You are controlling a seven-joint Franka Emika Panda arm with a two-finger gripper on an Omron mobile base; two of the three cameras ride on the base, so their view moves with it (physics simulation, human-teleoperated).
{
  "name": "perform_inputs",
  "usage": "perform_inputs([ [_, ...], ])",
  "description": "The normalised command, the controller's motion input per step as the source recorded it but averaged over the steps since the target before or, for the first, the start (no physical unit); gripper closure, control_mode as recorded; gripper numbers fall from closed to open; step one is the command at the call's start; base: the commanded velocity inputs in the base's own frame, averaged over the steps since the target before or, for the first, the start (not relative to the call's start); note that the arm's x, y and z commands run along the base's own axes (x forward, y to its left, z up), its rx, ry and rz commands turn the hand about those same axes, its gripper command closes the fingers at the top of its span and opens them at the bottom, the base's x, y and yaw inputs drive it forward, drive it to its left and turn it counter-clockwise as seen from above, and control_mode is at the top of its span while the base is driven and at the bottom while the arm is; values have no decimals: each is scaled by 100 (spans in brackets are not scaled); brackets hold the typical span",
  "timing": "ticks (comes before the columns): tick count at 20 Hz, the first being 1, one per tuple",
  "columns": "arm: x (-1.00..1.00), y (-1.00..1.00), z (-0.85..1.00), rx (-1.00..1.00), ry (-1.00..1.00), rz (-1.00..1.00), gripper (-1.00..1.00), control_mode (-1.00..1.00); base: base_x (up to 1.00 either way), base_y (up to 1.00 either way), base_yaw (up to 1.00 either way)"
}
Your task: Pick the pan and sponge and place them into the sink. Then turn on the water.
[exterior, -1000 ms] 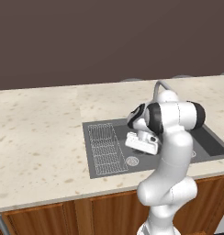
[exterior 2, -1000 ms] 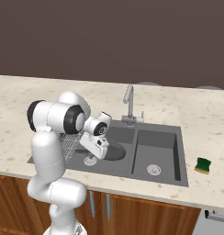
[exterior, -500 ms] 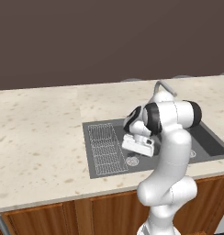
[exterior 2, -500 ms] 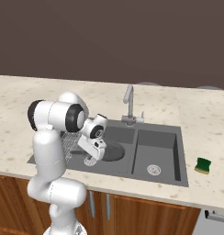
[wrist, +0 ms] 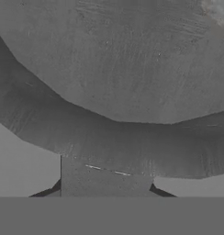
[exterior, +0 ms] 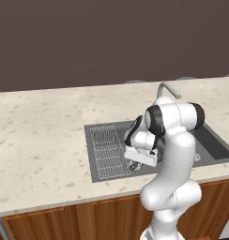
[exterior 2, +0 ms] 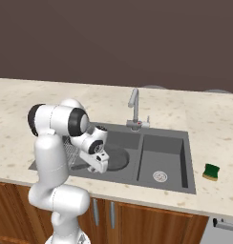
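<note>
Hand view, round brushed-iron pan (wrist: 132, 59), stubby handle (wrist: 104, 176), perhaps released

The white arm's hand is lowered over the sink (exterior: 95, 174), beside the wire rack (exterior: 108, 152) in its basin.

White, glossy arm (exterior: 175, 154) of rounded, bulbous segments, black bands at the joints, boxy white hand (exterior 2: 97, 159) with dark trim.

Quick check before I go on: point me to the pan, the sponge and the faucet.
pan (exterior 2: 116, 158): right base view, on its round bottom, lying in the left basin.
sponge (exterior 2: 212, 170): right base view, on its green top, on the counter right of the sink.
faucet (exterior 2: 134, 104): right base view, on its upright neck.
</note>
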Motion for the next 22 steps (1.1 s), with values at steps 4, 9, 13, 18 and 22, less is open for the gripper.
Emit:
perform_inputs([
  [4, 32, -29, -29, 4, 0, 7, 100, -100, 0, 0, 0],
  [9, 27, -24, -37, 5, -1, 7, 100, -100, 0, 0, 0],
  [13, 28, -25, -38, 5, -1, 7, 100, -100, 0, 0, 0],
  [18, 32, -31, -25, 6, -1, 5, 100, -100, 0, 0, 0],
  [22, 24, -22, -28, 6, -1, 4, -100, -100, 0, 0, 0],
])
